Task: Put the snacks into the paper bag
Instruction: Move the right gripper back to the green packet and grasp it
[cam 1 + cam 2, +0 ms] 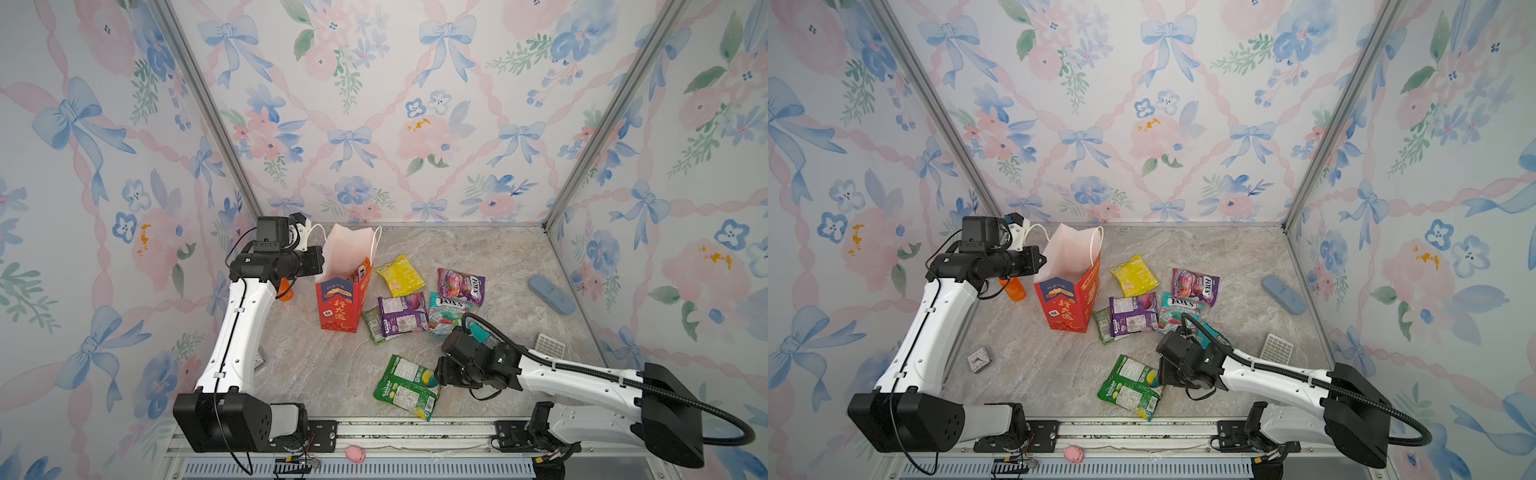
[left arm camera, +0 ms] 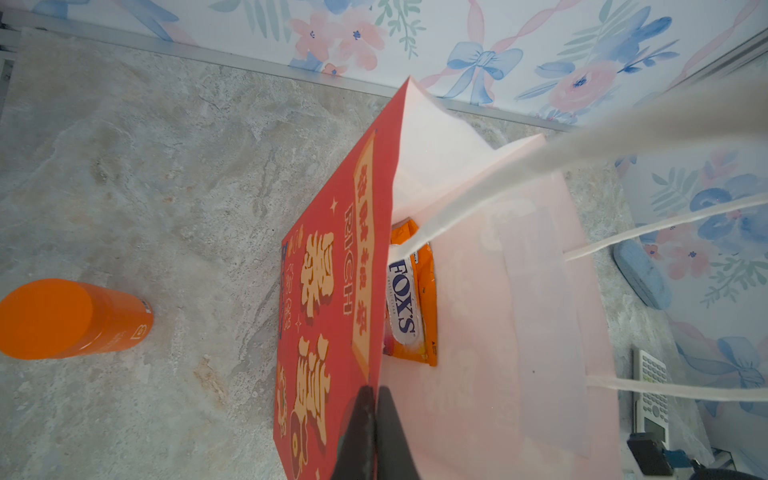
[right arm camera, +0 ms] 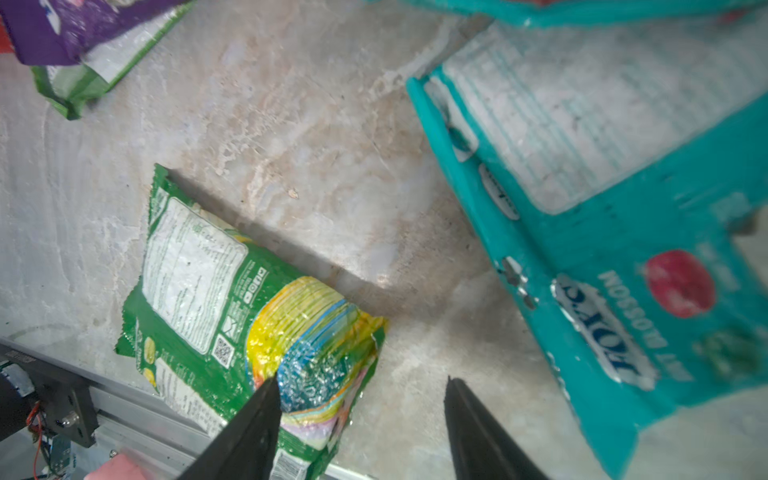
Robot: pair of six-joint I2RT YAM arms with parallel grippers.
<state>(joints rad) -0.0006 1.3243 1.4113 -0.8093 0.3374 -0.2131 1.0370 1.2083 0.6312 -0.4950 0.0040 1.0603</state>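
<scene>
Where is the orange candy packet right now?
The orange packet is down inside the paper bag, next to its red printed wall, as the left wrist view shows. In both top views the bag stands on the left part of the table.

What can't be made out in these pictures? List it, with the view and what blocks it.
- Paper bag, left wrist view: its red wall and a rope handle hide everything inside except one orange FOX'S packet.
- Teal packet, right wrist view: blurred, cut off by the frame edge.
- Small square object, in a top view: too small to name.
</scene>
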